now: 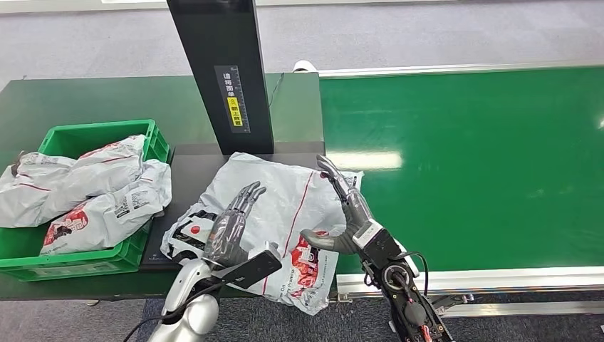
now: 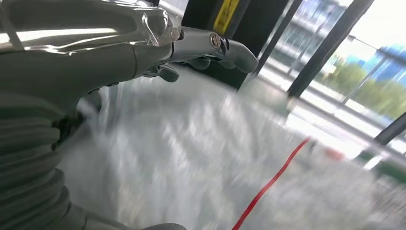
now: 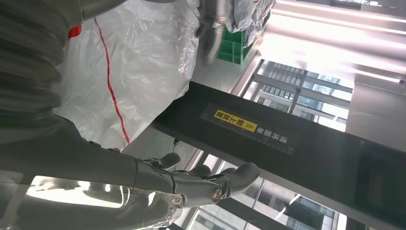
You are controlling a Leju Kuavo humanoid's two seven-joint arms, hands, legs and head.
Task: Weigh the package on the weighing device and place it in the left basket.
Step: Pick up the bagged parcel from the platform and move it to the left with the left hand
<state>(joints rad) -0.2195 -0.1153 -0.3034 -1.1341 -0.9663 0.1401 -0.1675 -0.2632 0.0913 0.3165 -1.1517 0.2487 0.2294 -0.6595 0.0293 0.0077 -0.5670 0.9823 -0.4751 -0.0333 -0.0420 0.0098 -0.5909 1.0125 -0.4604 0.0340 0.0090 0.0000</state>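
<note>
Your left hand (image 1: 229, 229) is held over the package (image 1: 285, 206), gripping nothing — right hand (image 1: 349, 214) spread at its right edge, bare green belt (image 1: 470, 164) beyond; basket (image 1: 92, 135) left.

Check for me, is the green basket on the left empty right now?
No, the green basket already holds several grey mail bags piled up past its rim.

Package (image 1: 274, 206): white-grey with red line and red-black print. Basket (image 1: 100, 135): green. Conveyor belt (image 1: 463, 164): green; column (image 1: 221, 71): black, yellow label.
</note>
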